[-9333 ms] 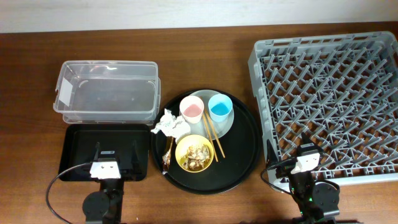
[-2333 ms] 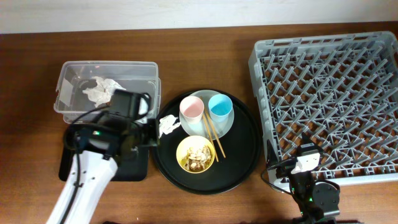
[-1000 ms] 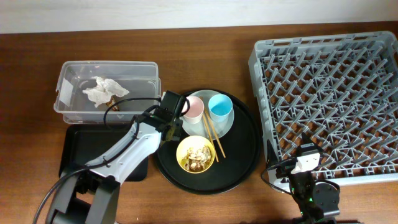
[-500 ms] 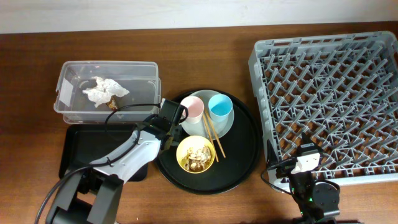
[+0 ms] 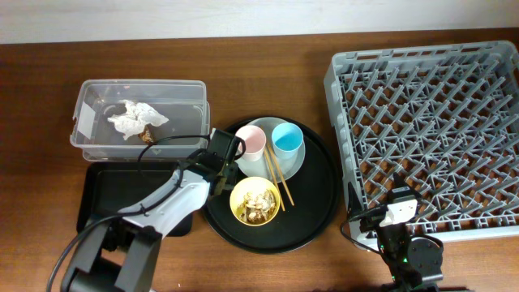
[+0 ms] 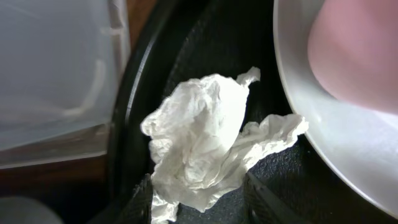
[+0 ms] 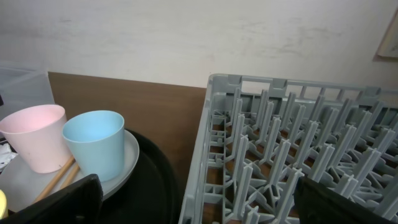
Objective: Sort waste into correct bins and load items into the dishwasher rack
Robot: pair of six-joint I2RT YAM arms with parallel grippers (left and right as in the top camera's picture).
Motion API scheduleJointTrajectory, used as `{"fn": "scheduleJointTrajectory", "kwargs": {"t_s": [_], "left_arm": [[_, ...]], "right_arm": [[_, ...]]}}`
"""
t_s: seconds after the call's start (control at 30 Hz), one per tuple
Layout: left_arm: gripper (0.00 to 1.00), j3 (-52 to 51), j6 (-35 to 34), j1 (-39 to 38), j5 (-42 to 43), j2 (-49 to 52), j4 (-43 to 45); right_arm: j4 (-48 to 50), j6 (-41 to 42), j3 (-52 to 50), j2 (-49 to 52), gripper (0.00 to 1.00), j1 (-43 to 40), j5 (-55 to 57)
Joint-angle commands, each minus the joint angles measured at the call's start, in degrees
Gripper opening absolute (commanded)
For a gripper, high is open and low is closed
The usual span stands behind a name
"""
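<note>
Left jaws moved from box (image 5: 182, 113) onto tissue (image 6: 205, 143), lying diagonally

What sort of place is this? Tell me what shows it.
Probably a tabletop dish-clearing test station, not a working kitchen: a large square grey plastic dishwasher rack and a loaded round black tray sit on a brown wooden table.

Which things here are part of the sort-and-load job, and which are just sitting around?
Job: loose tissue, binned tissue, clear box, black rectangular tray, pink cup, blue cup, yellow bowl, scraps, plate, chopsticks, rack.
Just there: round black tray, table.
</note>
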Motion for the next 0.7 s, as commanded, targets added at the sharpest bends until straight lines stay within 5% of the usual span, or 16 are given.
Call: {"fn": "scheduleJointTrajectory", "kwargs": {"t_s": [0.0,0.37,0.67], "left_arm": [[0.45,-0.63,0.28,-0.13,1.46,3.63,0.13],[0.00,0.94,0.31,-0.13,1.25,1.46,-0.48],[0.00,4.87,0.28,-0.13,1.09,-17.22,-9.07]], "right_arm": [[-0.24,-0.15,-0.26,-0.28,0.99,-0.37,-0.13],[-0.24,-0.15,-0.26,-0.28,0.99,-0.37,-0.13],[-0.24,-0.15,-0.26,-0.28,0.99,-0.37,-0.13]]}}
